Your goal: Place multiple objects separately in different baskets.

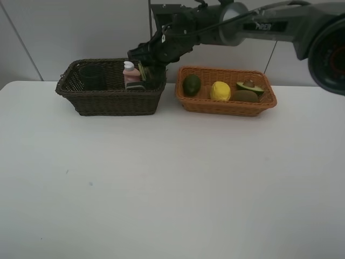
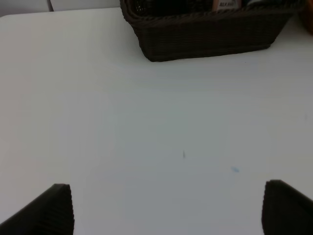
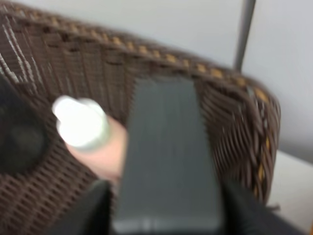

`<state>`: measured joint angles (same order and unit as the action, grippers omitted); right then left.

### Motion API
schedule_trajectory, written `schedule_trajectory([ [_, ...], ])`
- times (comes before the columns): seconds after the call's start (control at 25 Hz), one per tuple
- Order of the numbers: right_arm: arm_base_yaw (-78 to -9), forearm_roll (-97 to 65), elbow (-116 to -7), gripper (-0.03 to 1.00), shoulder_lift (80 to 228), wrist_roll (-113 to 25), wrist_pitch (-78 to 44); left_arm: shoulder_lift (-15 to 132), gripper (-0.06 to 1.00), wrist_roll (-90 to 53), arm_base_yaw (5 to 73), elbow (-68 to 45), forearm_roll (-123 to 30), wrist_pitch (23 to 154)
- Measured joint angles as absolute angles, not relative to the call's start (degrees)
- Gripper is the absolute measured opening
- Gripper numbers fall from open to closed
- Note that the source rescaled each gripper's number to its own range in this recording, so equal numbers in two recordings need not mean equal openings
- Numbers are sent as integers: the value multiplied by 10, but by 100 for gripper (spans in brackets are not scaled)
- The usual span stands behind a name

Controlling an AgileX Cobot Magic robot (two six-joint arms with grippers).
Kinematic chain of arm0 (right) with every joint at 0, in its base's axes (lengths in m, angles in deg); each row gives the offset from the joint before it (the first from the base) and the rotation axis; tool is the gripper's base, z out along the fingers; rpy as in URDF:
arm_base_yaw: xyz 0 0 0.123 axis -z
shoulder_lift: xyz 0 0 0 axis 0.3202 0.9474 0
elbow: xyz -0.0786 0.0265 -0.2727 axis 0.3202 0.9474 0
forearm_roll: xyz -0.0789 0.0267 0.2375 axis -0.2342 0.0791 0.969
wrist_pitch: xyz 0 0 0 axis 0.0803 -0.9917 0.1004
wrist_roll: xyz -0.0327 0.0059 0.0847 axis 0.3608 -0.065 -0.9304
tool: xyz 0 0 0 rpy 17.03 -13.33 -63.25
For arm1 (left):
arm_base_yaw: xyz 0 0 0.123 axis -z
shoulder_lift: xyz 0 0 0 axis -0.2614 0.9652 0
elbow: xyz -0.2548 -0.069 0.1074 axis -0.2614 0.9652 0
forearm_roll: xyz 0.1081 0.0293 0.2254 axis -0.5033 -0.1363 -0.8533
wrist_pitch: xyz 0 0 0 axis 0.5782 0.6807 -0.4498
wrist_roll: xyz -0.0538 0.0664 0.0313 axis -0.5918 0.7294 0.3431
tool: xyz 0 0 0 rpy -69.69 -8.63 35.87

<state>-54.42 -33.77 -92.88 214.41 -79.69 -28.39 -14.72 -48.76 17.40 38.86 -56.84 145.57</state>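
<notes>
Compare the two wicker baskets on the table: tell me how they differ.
The dark brown basket is deeper; the orange-tan basket is shallower. The dark brown basket holds a grey cup and a pink bottle, with the right gripper reaching into it; the orange-tan basket holds fruit: lime, lemon, kiwi and avocado half. Both are rectangular, woven and of similar footprint.

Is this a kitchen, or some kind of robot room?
Probably a robot test room, not a kitchen. There is only a bare white table, plain pale wall panels behind it, and a grey-black robot arm reaching over a dark brown woven wicker basket. No sink or stove shows.
</notes>
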Motion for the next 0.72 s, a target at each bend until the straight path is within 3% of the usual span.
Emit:
schedule_trajectory([
  [0.08,-544,-338,-929,87,2144,-797,-284,-147,99,-488,174,389,-568,1456],
  [0.2,-544,-338,-929,97,2139,-797,-307,-147,99,-488,174,389,-568,1456],
  [0.52,-540,-363,-929,99,2038,-797,-427,-147,99,-488,174,389,-568,1456],
  [0.72,-477,-382,-932,100,1999,-797,-547,-147,99,-488,174,389,-568,1456],
])
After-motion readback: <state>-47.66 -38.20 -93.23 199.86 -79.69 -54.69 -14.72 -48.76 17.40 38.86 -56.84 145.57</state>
